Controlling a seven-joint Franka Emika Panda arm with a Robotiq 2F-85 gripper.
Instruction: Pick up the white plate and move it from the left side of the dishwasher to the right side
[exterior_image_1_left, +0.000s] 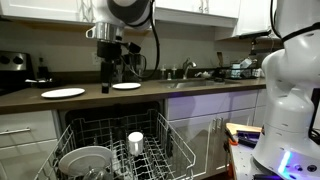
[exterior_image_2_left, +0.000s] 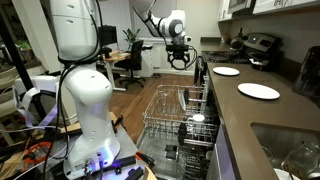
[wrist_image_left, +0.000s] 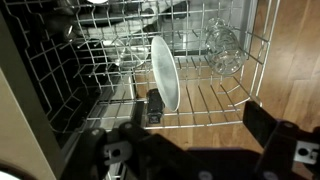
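Note:
The dishwasher stands open with its wire rack (exterior_image_1_left: 170, 150) pulled out; the rack also shows in an exterior view (exterior_image_2_left: 170, 105). The white plate (exterior_image_1_left: 85, 160) rests in the rack's left part. In the wrist view it stands on edge between the tines (wrist_image_left: 163, 72). My gripper (exterior_image_1_left: 108, 78) hangs well above the rack at counter height, open and empty. It also shows in an exterior view (exterior_image_2_left: 180, 60) and in the wrist view (wrist_image_left: 190, 140), where the plate lies ahead of the spread fingers.
A small white cup (exterior_image_1_left: 135, 142) sits mid-rack. Clear glasses (wrist_image_left: 222, 50) stand in the rack to the right of the plate. Two flat white plates (exterior_image_1_left: 63, 93) (exterior_image_1_left: 126, 86) lie on the dark counter. The robot's white base (exterior_image_1_left: 295, 90) stands at the right.

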